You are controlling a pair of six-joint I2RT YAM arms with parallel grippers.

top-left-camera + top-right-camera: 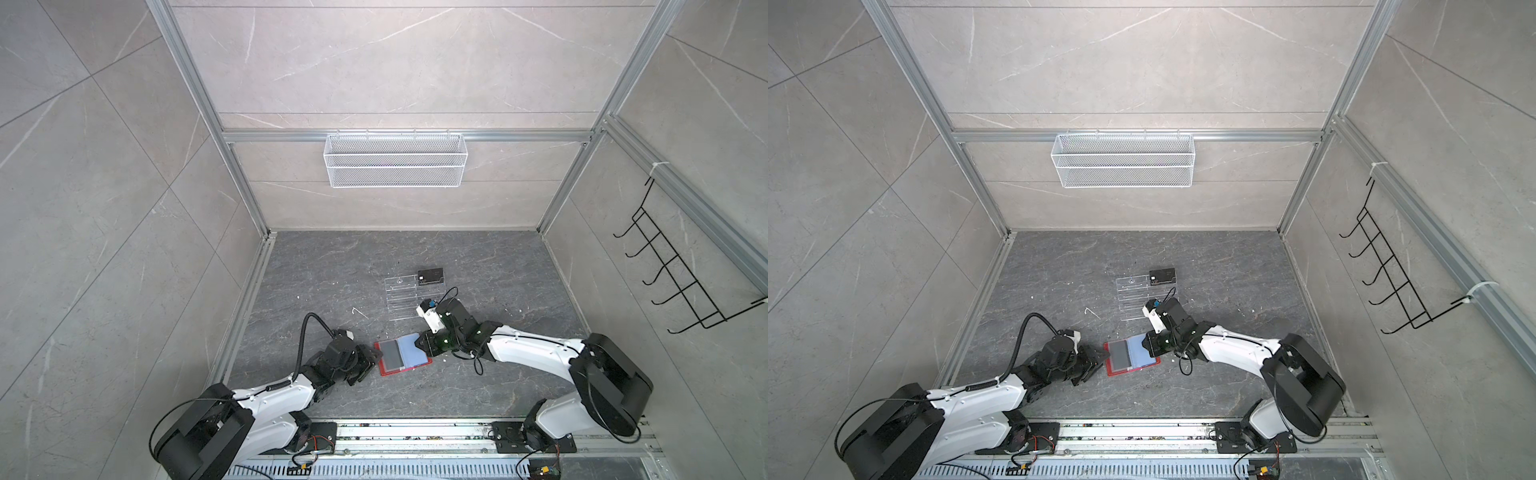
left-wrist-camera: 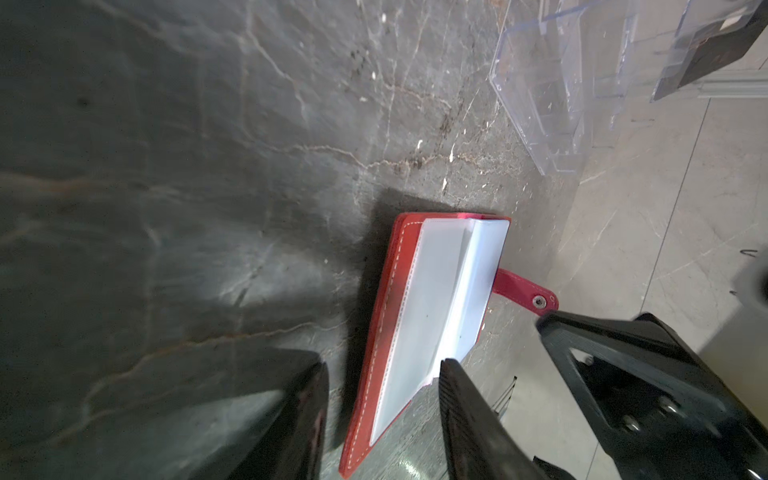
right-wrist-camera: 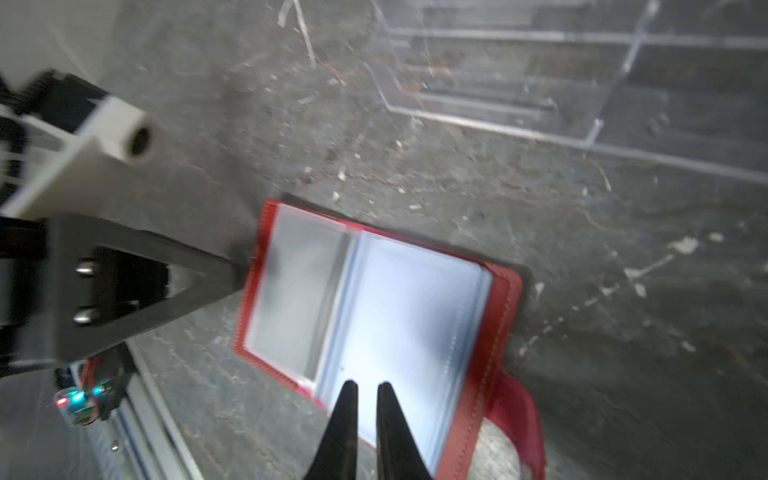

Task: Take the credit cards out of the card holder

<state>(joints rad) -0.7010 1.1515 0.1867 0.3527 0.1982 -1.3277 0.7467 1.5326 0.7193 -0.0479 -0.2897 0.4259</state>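
The red card holder lies open on the dark floor, its clear sleeves facing up. A dark grey credit card shows through its left sleeve. A black credit card with pale lettering stands in the acrylic rack. My left gripper is at the holder's left edge. In the left wrist view it is open, its fingers either side of the holder's near end, with gaps. My right gripper hovers over the right sleeve page, its fingers almost together, with nothing seen between them.
A white wire basket hangs on the back wall. A black hook rack hangs on the right wall. The holder's snap strap sticks out beside the right arm's black gripper body. Aluminium rails edge the floor.
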